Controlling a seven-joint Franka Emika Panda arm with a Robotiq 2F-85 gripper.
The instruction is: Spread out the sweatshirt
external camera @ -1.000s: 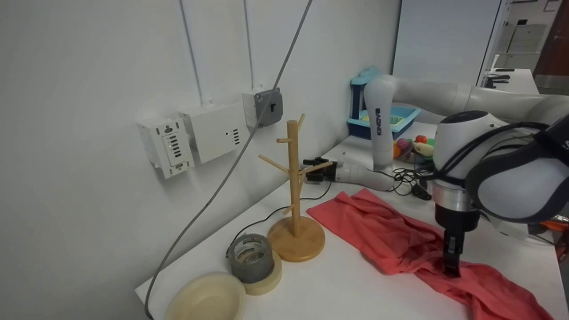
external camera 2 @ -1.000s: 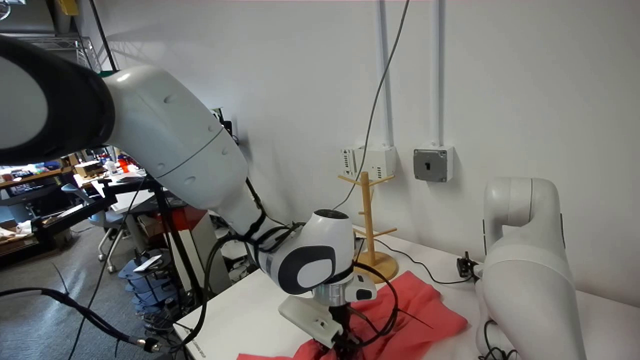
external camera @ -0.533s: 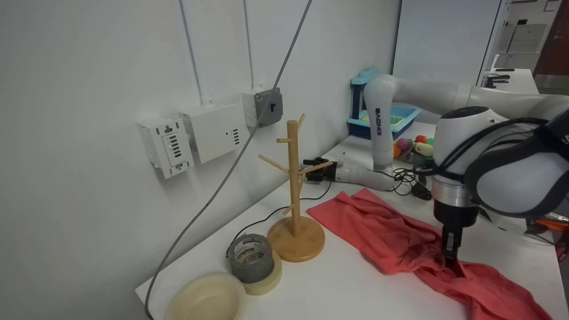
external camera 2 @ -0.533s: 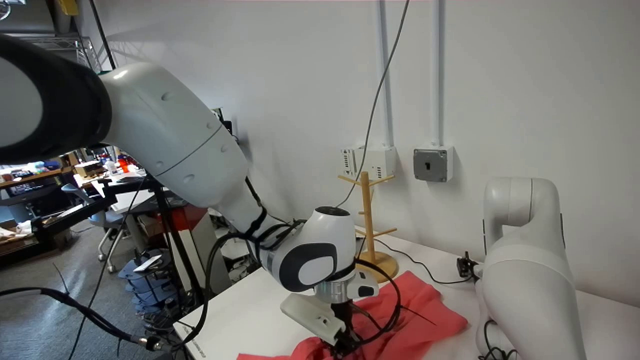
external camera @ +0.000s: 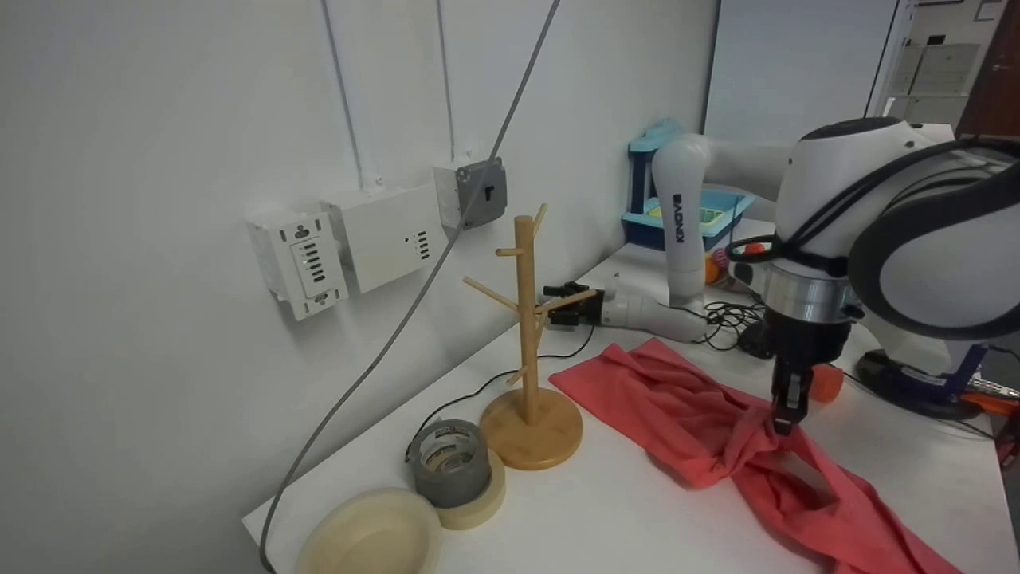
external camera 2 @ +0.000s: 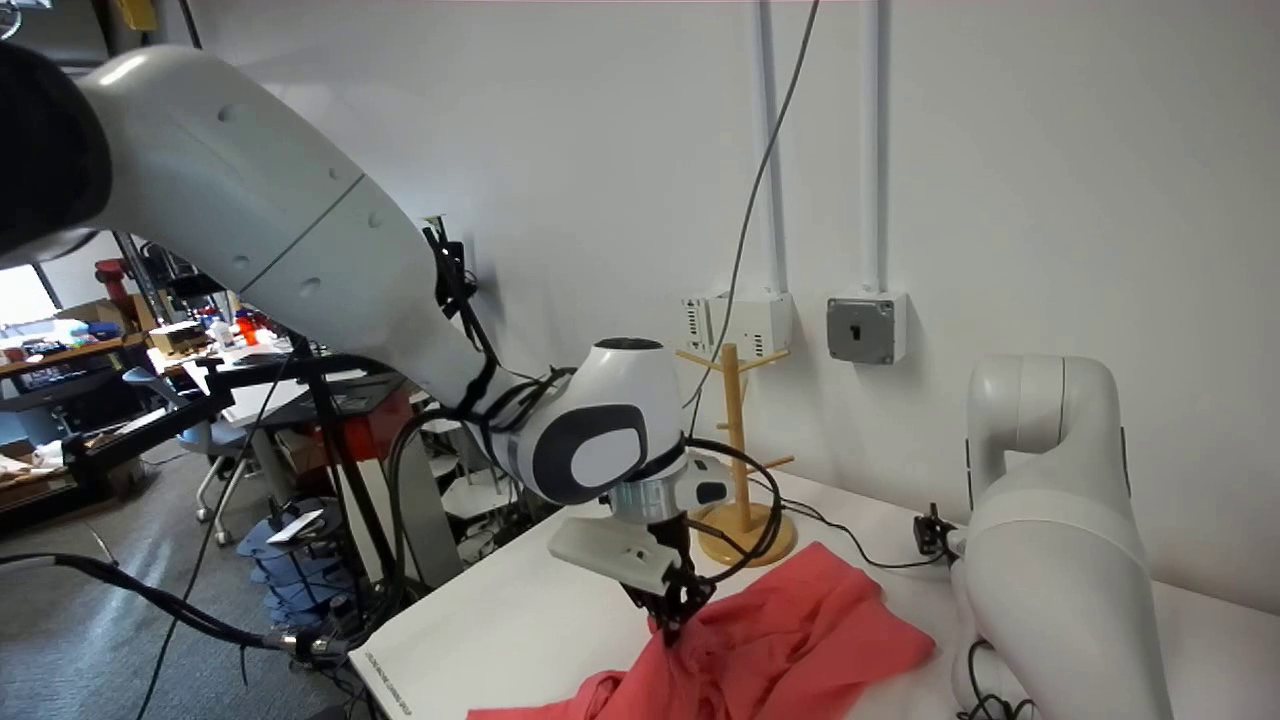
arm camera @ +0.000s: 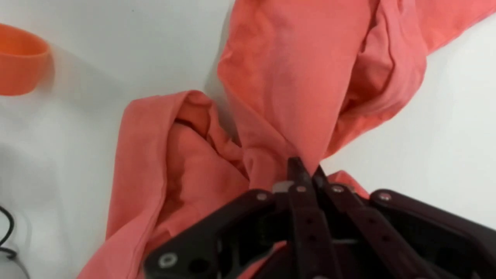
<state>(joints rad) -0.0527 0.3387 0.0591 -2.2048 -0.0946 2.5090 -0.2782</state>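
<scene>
- White table (external camera: 606, 518): lower middle and right of an exterior view;
- Coral-red sweatshirt (external camera: 685, 430): twisted and bunched on the table, centre to lower right of that frame; not yet spread;
- Wooden mug tree (external camera: 527, 335): upright at the centre, near the sweatshirt's upper left end;
- Black gripper (arm camera: 307, 167): lower centre of the wrist view, jaws clenched on a raised fold of sweatshirt; the step in hand looks like pulling the bunching apart; the next move likely calls for drawing this fold outward, then letting go;
- Orange cup (arm camera: 23, 62): upper left there, apart from the sweatshirt.
</scene>
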